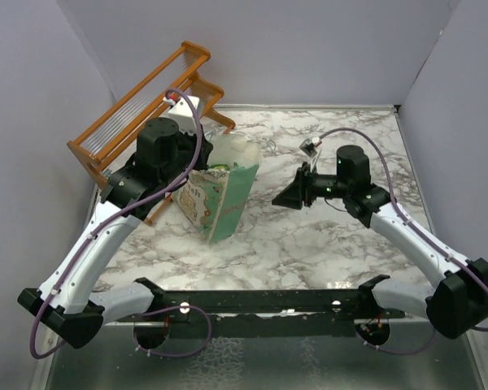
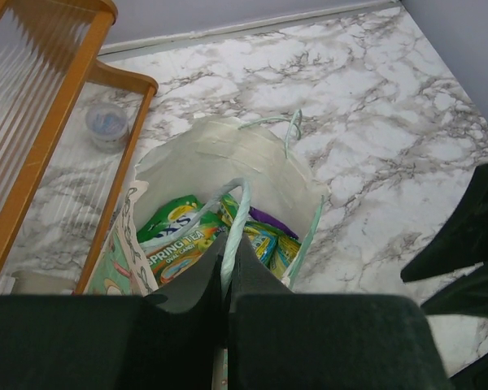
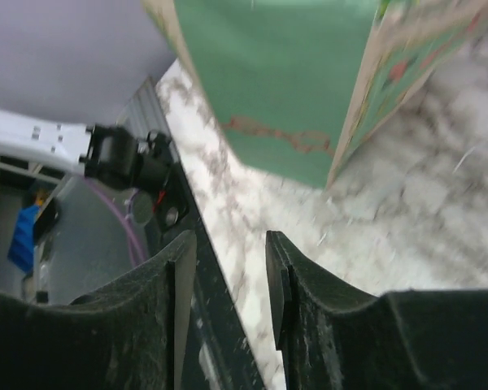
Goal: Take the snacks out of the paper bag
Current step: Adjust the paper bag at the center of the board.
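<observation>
**Q:** Position of the bag (image 1: 224, 199)?
**A:** Tilted, hanging from the left gripper, left of centre, mouth open. The snacks (image 2: 175, 236) lie inside at the bottom (green and yellow-green packs uppermost, one purple beneath).

**Q:** Left gripper (image 2: 228, 242)?
**A:** Above the mouth, fingers together, clamped on one handle (image 2: 241, 207). It covers part of the opening.

**Q:** Right gripper (image 3: 228, 244)?
**A:** Raised, right of the bag and apart from it. Fingers parted, nothing between them.

**Q:** Obstructions?
**A:** Rack (image 1: 193, 55) just beside the bag's left wall; possibly in contact, but the view does not settle it. A small cup (image 2: 107, 126) sits under the rack.
</observation>
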Tool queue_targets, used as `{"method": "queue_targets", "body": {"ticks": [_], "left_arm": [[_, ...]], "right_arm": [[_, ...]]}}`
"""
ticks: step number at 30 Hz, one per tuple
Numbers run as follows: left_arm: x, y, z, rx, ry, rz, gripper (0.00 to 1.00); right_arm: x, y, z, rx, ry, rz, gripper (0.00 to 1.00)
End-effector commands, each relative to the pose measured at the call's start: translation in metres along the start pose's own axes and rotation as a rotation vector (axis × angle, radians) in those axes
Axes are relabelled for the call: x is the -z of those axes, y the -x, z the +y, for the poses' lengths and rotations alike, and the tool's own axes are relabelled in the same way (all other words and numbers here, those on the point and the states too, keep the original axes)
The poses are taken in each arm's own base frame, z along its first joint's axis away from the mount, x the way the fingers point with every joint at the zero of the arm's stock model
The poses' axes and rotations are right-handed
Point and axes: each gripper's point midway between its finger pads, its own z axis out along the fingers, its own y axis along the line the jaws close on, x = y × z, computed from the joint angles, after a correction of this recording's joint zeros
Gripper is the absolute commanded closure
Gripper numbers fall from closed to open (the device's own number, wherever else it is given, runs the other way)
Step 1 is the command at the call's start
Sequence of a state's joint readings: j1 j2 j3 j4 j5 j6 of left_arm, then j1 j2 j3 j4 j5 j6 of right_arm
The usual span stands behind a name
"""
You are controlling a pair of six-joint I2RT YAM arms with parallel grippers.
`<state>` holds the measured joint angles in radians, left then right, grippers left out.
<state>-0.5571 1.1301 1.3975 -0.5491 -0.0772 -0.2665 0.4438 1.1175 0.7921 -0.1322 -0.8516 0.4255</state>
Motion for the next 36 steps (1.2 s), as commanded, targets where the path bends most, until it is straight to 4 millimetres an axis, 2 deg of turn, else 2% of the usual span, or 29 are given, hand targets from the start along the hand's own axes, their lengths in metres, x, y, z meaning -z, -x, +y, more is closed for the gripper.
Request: {"method": "queue_targets", "body": {"ticks": [1,4,8,10,12,15,20,24,28,31,36], "left_arm": [[0.023,0.04,-0.006,0.004,-0.029,-0.153,1.0],[0.028,0.037,-0.002,-0.002,-0.013,-0.151,1.0],[0.039,0.036,0.011,-0.015,0.047,-0.154,1.0],[0.044,0.035,0.013,-0.023,0.058,-0.146,1.0],[0.046,0.032,0.014,-0.02,0.058,-0.133,1.0],[0.049,0.029,0.013,-0.023,0.053,-0.124,1.0],[0.054,0.029,0.019,-0.04,0.079,-0.127,1.0],[0.055,0.025,0.022,-0.046,0.093,-0.114,1.0],[0.056,0.025,0.023,-0.044,0.098,-0.114,1.0],[0.056,0.026,0.022,-0.016,0.099,-0.115,1.0],[0.058,0.028,0.024,0.009,0.116,-0.122,1.0]], "right_arm": [[-0.01,0.066,-0.007,0.128,-0.082,-0.094,0.56],[-0.019,0.092,-0.019,0.138,-0.131,-0.12,0.48],[-0.026,0.113,-0.059,0.094,-0.314,-0.106,0.22],[-0.03,0.121,-0.076,0.077,-0.382,-0.112,0.13],[-0.032,0.13,-0.092,0.052,-0.444,-0.122,0.08],[-0.043,0.14,-0.103,0.054,-0.435,-0.106,0.07],[-0.056,0.14,-0.132,-0.006,-0.359,-0.048,0.08],[-0.062,0.134,-0.126,-0.016,-0.143,-0.042,0.13],[-0.069,0.128,-0.107,-0.003,0.032,-0.03,0.13],[-0.072,0.12,-0.104,0.004,0.096,-0.021,0.13],[-0.075,0.113,-0.104,0.04,0.156,-0.011,0.26]]}}
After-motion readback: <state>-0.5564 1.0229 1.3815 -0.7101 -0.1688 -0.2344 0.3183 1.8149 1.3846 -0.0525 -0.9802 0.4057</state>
